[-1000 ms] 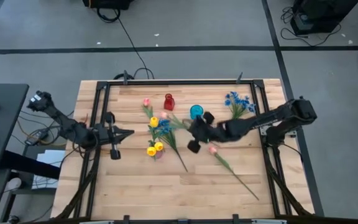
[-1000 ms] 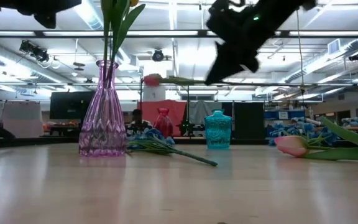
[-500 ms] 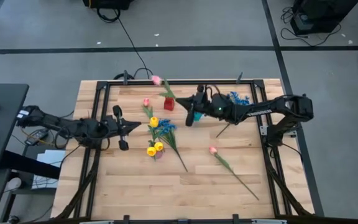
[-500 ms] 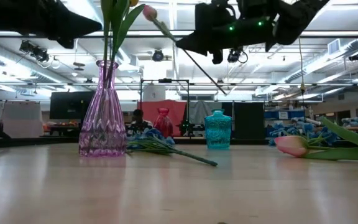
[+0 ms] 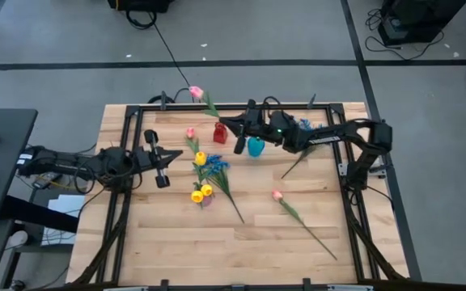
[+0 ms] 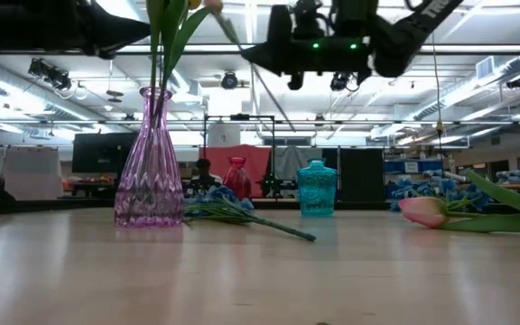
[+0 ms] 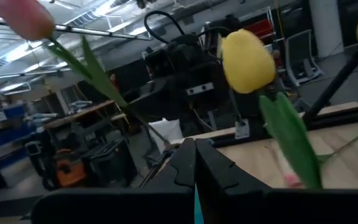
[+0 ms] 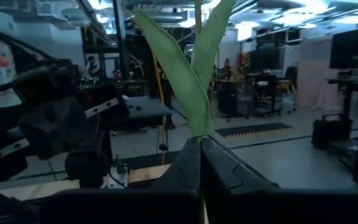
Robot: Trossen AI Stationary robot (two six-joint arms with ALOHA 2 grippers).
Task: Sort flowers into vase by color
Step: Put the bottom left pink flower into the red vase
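Table (image 5: pixel 176 242) carrying three vases. Right gripper (image 5: pixel 235 129), pinched on a pink tulip (image 5: pixel 196 92) held aloft near the red vase (image 5: pixel 219 132), should tip the stem upright before lowering. Left gripper (image 5: pixel 165 155) waits, fingers pressed together.

The bench (image 5: pixel 168 242) is of light wooden planks inside a dark metal frame. A red vase (image 5: pixel 219 132) and a teal vase (image 5: pixel 255 146) stand just under the right arm's jaws. A pink glass vase (image 6: pixel 149 158) stands with yellow tulips (image 5: pixel 200 192) (near the left arm's jaws). Between them lie blue flowers (image 5: pixel 213 166); a pink tulip (image 5: pixel 190 133) lies well apart from both jaws.
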